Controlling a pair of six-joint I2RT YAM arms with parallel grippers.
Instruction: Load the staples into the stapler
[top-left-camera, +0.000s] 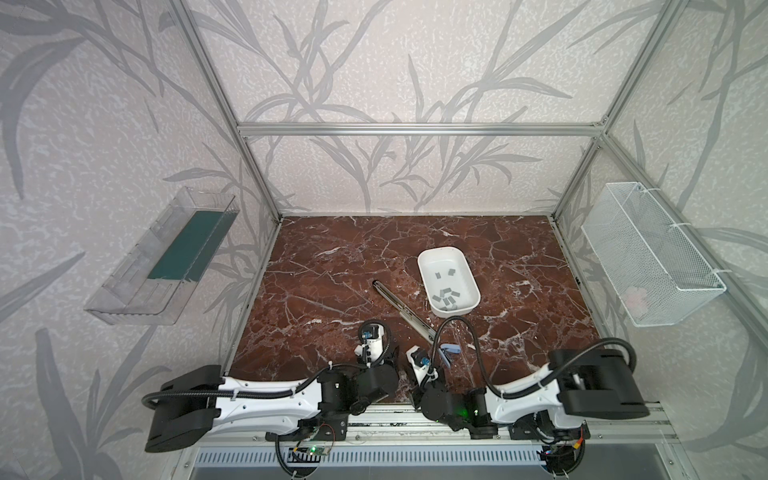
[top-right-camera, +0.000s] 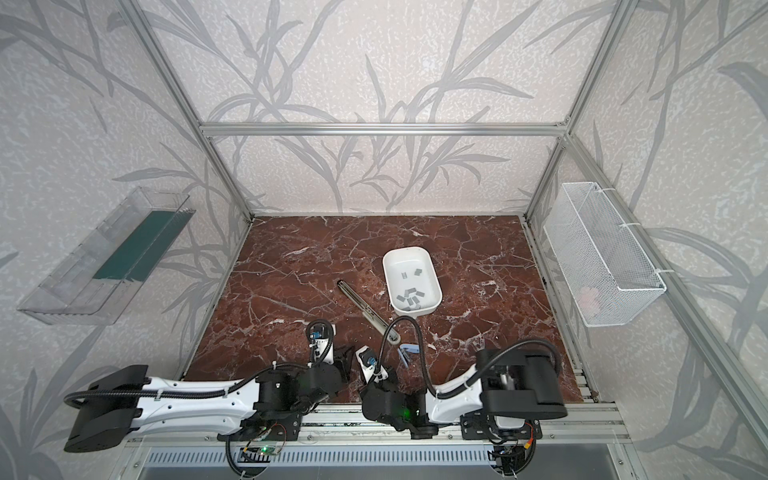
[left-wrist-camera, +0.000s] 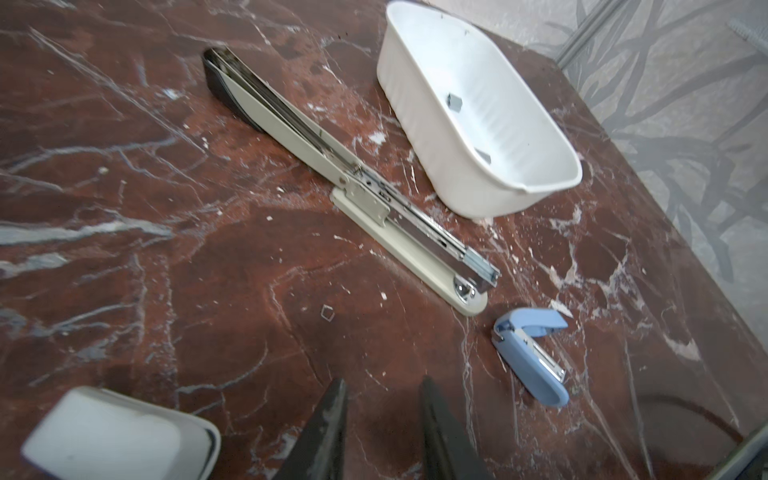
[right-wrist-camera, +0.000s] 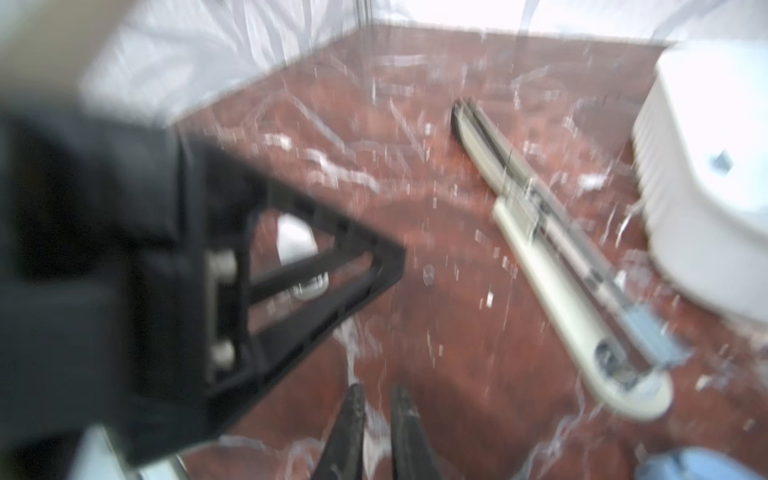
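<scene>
The long beige stapler (top-left-camera: 405, 311) (left-wrist-camera: 374, 195) lies flat on the marble table, top arm swung fully back and metal channel facing up. A grey-blue block (left-wrist-camera: 478, 262) sits at the channel's front end. Several grey staples (top-left-camera: 446, 296) (top-right-camera: 411, 297) lie in the white tub (top-left-camera: 424, 266) beside it; two more (left-wrist-camera: 455, 102) show in the left wrist view. My left gripper (left-wrist-camera: 383, 386) hovers open over bare table short of the stapler's front end. My right gripper (right-wrist-camera: 378, 390) is close beside it, slightly open and empty. The right wrist view is blurred.
A small blue stapler-like tool (top-left-camera: 451, 351) (left-wrist-camera: 532, 359) lies near the long stapler's front end. One loose bent staple (left-wrist-camera: 327, 312) rests on the table. A clear bin (top-left-camera: 162, 257) hangs on the left wall, a wire basket (top-left-camera: 652, 253) on the right.
</scene>
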